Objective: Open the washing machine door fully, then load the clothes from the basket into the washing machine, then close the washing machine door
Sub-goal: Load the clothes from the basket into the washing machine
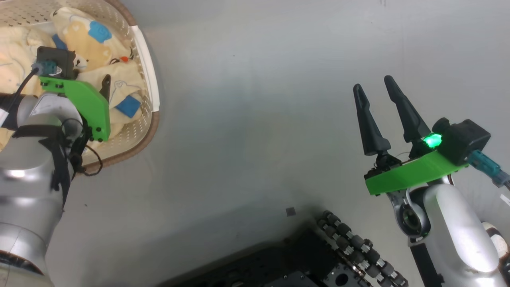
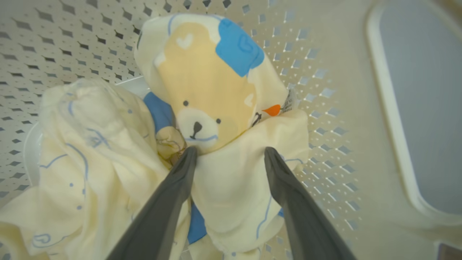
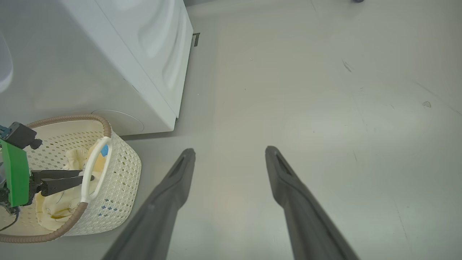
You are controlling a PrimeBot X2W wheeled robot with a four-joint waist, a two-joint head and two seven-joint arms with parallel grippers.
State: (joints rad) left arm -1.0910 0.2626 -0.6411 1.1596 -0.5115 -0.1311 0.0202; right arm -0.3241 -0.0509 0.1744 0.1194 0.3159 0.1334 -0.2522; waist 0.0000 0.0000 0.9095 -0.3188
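The basket [image 1: 131,145] sits in the upper left of the head view, upright with its mouth open to the camera. One white handle [image 1: 148,75] runs down its right-hand end. In the right wrist view it stands at the lower left, just beside the white washing machine [image 3: 108,54], which fills the upper left; whether the two touch I cannot tell.

The clothes [image 2: 213,90] lie inside the basket. The bear-print piece at the centre of the left wrist view has its long axis running top to bottom, ears toward the top and muzzle toward the bottom. A crumpled pale piece lies at its left and a plain fold below it. I count perhaps three garments, though the folds make the count unsure.

The left gripper [image 2: 231,155] points down into the basket. Its two dark fingers stand apart, one on each side of the plain fold, with the tips above the cloth and not closed on it.

The right gripper [image 1: 372,84] is at the right of the head view, over bare grey floor [image 1: 259,119]. Its two fingers point toward the upper left, spread wide with nothing between them. It is well apart from the basket.

One black wheeled base [image 1: 303,259] shows at the bottom edge.
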